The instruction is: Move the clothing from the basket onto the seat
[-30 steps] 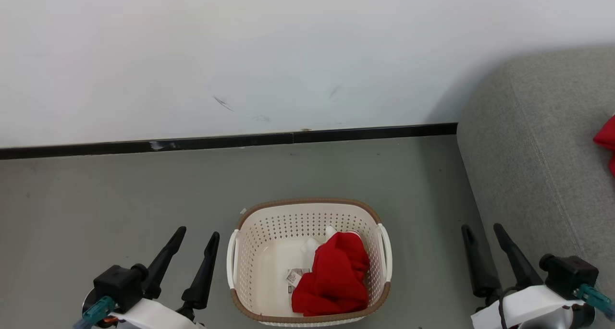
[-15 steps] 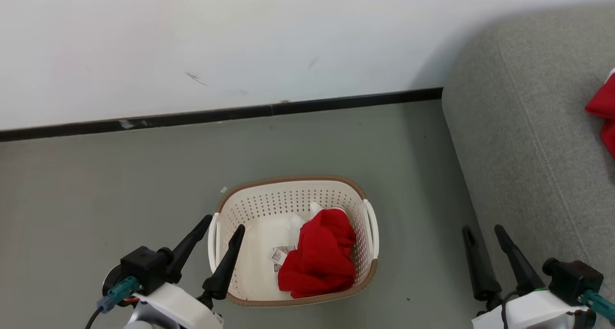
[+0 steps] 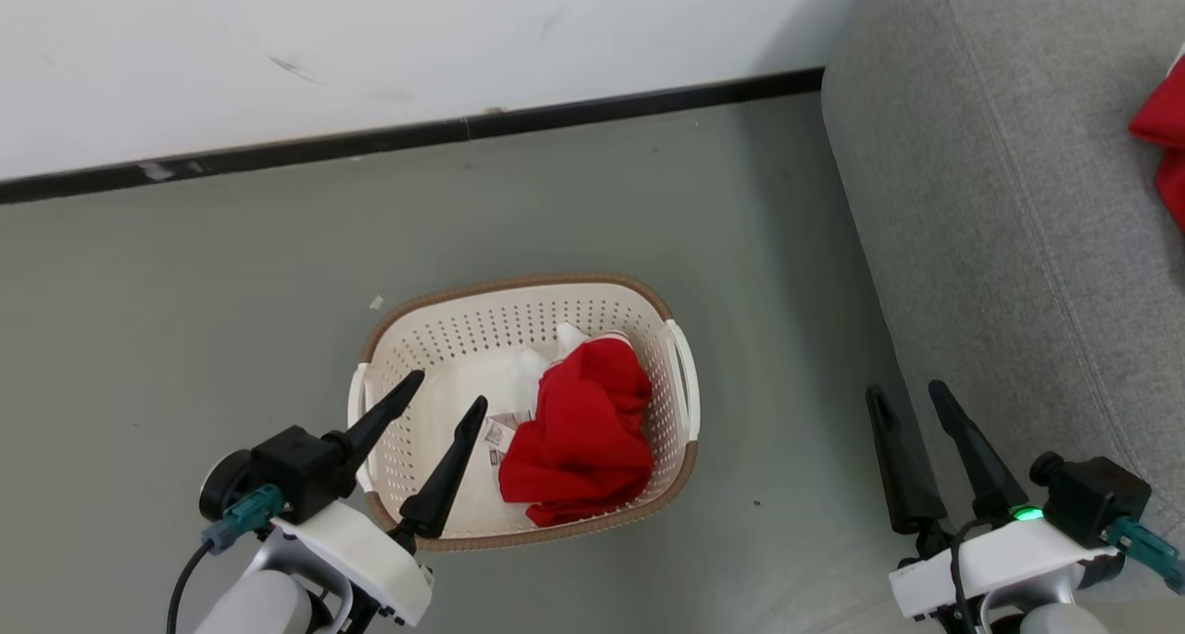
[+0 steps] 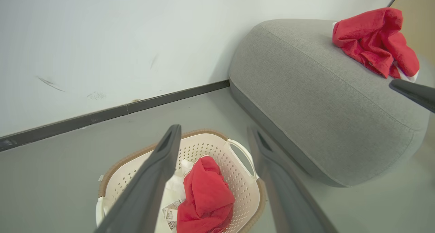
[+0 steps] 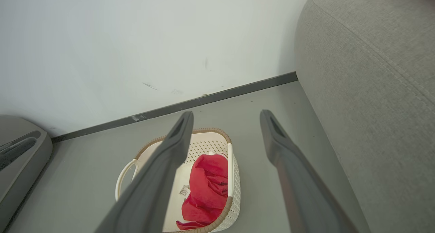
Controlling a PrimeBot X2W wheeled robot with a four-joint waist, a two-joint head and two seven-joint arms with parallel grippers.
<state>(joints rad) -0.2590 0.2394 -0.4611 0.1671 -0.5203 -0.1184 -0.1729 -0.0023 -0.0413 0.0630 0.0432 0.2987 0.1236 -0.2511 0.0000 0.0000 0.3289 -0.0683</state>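
Grippers spread and empty; red clothing in basket, second red garment on seat.
Head view: left gripper has its fingers parted and holds nothing, its tips overlapping the left part of the basket's inside. Right gripper is likewise parted and empty, above the floor between basket and seat. The clothing lies crumpled in the basket's right half, beside a paper sticker.
Left wrist view: the second red garment lies on top of the seat, well apart from the basket.
Right wrist view: the basket stands on the floor near the black skirting, clothing inside.
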